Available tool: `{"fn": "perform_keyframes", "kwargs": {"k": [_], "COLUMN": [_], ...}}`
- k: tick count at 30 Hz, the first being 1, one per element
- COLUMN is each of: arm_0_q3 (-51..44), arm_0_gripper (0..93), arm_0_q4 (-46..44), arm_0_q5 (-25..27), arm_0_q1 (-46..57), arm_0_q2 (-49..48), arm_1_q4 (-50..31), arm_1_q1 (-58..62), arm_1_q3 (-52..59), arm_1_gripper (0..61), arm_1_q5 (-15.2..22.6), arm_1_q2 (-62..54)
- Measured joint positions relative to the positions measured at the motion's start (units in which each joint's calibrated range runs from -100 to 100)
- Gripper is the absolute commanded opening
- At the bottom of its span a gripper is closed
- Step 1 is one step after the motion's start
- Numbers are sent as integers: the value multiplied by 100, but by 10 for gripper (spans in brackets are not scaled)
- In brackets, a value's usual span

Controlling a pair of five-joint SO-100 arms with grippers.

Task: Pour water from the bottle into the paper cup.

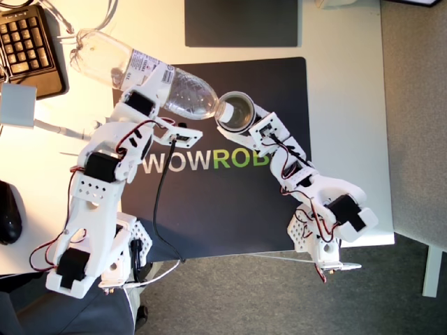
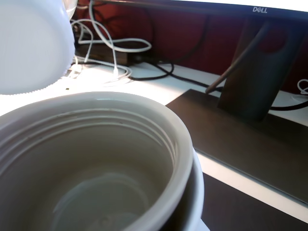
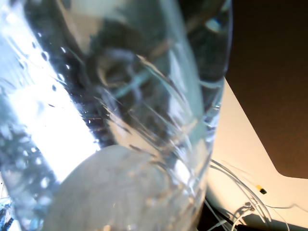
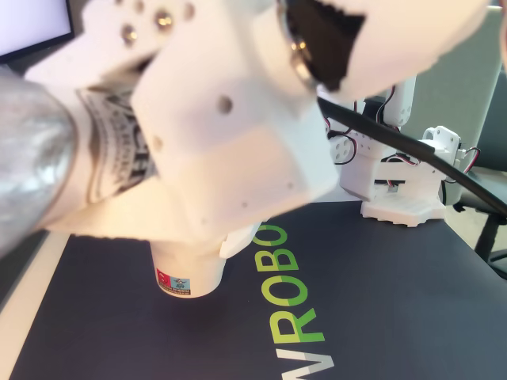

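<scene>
Filling the first wrist view, the clear ribbed plastic bottle [image 3: 120, 110] is hiding the jaws of my first gripper [image 1: 162, 105] from you; the exterior view is showing them clamped on it, while my second gripper [image 1: 253, 125] is gripping the small white-rimmed paper cup [image 1: 236, 112].

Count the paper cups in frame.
1. The paper cup sits on the black mat at my second gripper, its rim under the tilted bottle's neck. The arms could hide others.

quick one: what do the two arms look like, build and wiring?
Both arms are white 3D-printed plastic shells with blocky segments, black servo motors set into the joints, and thin red-and-black wires looped along the links. A thicker black cable trails beside one arm. No markings are readable.
</scene>
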Motion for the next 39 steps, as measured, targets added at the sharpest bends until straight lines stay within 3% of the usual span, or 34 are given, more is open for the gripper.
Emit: {"fn": "perform_keyframes", "kwargs": {"k": [39], "arm_0_q3": [54], "arm_0_gripper": [0], "arm_0_q4": [0], "arm_0_q5": [0], "arm_0_q1": [9], "arm_0_q2": [0], "arm_1_q4": [-24], "arm_1_q1": [0], "arm_1_q3": [180], "arm_1_gripper": [1], "arm_1_q5": [0], "arm_1_q2": [-157]}}
